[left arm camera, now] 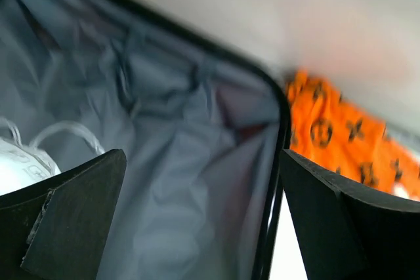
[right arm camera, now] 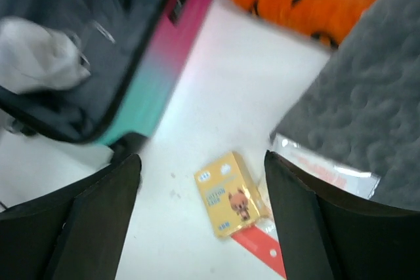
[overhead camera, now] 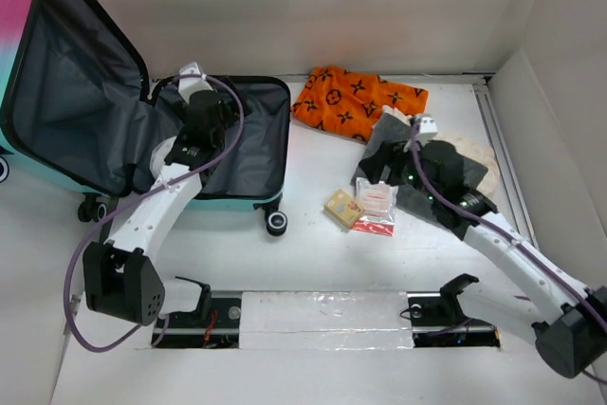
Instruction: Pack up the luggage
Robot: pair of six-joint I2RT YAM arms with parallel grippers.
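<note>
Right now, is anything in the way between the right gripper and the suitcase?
Nothing I can see. Bare table runs from the open right gripper to the suitcase; the yellow box lies beside that path. The open left gripper hangs over the suitcase's inside, though.

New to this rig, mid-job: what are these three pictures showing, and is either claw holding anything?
Two robot arms with two-finger claws work at a table. The big picture looks down from above; the other two come from cameras on each wrist. The luggage lies open on the left, something white inside. On the table: an orange cloth, a grey cloth, a yellow box, a clear packet. The left gripper and right gripper are open, holding nothing.
</note>
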